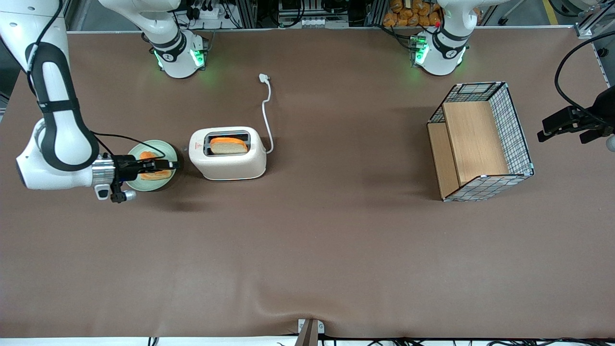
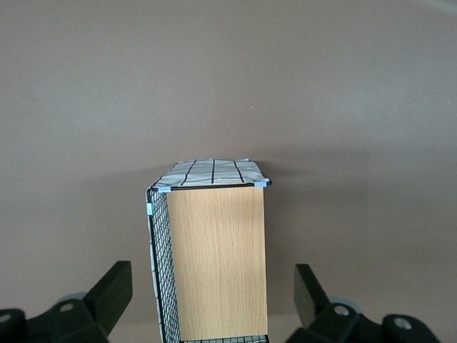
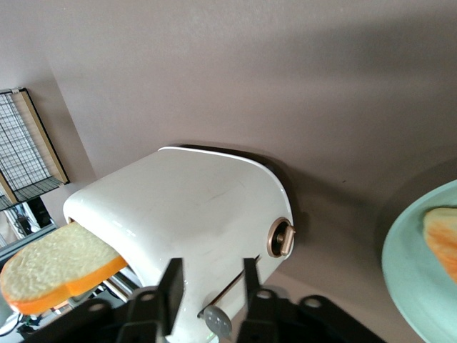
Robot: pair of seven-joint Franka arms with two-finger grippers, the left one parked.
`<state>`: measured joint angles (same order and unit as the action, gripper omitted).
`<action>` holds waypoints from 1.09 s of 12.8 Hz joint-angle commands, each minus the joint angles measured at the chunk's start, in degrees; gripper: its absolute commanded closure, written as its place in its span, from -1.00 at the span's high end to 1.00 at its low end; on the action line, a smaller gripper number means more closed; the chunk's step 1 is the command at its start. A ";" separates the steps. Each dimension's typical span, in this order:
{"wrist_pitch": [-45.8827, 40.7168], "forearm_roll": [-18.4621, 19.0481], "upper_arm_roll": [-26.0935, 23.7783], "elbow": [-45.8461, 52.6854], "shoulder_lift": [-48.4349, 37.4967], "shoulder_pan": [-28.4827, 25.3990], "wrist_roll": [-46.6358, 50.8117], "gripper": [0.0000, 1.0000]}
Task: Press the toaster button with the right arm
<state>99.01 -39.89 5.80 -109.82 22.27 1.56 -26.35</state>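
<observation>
One brown cloth [image 1: 307, 250] covers the whole table, smooth except for a small pucker at the edge nearest the front camera. Farther from that camera than the table's edge, I can see metal framing, tangled cables and a heap of orange-brown items.

The toaster [image 1: 227, 154] stands on the cloth toward the working arm's end of the table, a slice of bread [image 1: 229, 145] poking up from one of its slots. Its white cord [image 1: 266, 113] trails away over the cloth, the plug lying loose. Just beside the toaster sits a green plate [image 1: 138, 185] with another orange-crusted slice [image 1: 154, 174] on it.

The right arm [image 1: 57, 129] reaches in slanting down above that plate, and its gripper [image 1: 168, 165] points at the toaster's narrow end, close to it but apart. From the wrist camera the two fingers [image 3: 171, 286] stand spread with a gap between them, grasping nothing, and the toaster button [image 3: 217, 321] shows in that gap near the top of the toaster's end, above a round bronze dial [image 3: 280, 238].

Toward the parked arm's end, well apart, a wire-mesh basket [image 1: 509, 125] with wooden panels lies on its side.
</observation>
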 commanded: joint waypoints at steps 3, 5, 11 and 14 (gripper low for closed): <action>-2.15 8.92 -0.62 7.85 0.07 0.55 0.24 1.00; -2.15 14.29 -0.71 9.01 -2.48 0.63 -0.02 1.00; -1.80 23.62 -0.18 10.68 -10.30 1.60 0.59 1.00; -2.85 26.96 -0.27 11.90 -13.38 1.51 3.39 1.00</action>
<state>97.38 -15.84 6.14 -98.53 11.13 2.75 -25.50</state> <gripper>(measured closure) 0.000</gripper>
